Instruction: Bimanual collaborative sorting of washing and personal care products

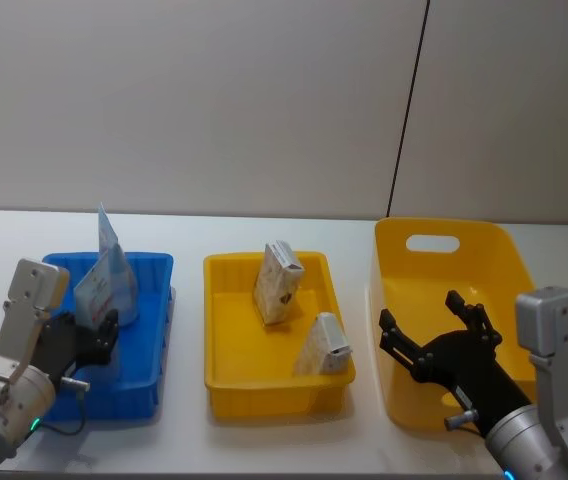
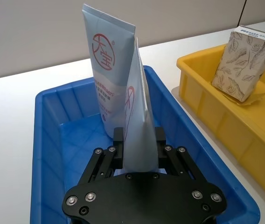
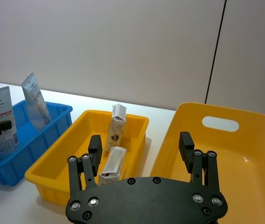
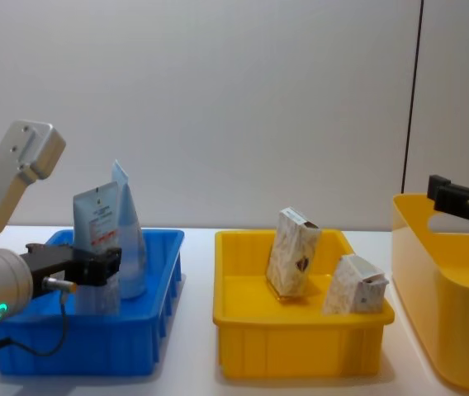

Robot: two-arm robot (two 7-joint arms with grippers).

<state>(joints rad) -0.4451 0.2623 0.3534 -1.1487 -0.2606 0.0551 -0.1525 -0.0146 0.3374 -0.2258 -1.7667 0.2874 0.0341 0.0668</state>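
Observation:
My left gripper [image 2: 139, 140] is shut on a pale-blue tube [image 2: 137, 116] standing upright inside the blue bin [image 1: 149, 265]; in the head view this gripper [image 1: 102, 335] sits at the bin's near left. A second tube [image 2: 105, 79] with a red round mark leans against the bin's back. Two beige speckled cartons lie in the low yellow tray [image 1: 226, 375]: one [image 1: 278, 282] upright at the back, one [image 1: 322, 346] tilted at the front right. My right gripper [image 1: 434, 335] hangs open and empty over the near left edge of the tall yellow bin [image 1: 504, 250].
The three containers stand in a row on a white table: blue bin left, yellow tray [image 4: 300, 330] middle, tall yellow bin [image 4: 441, 330] right with a handle slot. A plain wall rises behind. Narrow strips of bare table separate the containers.

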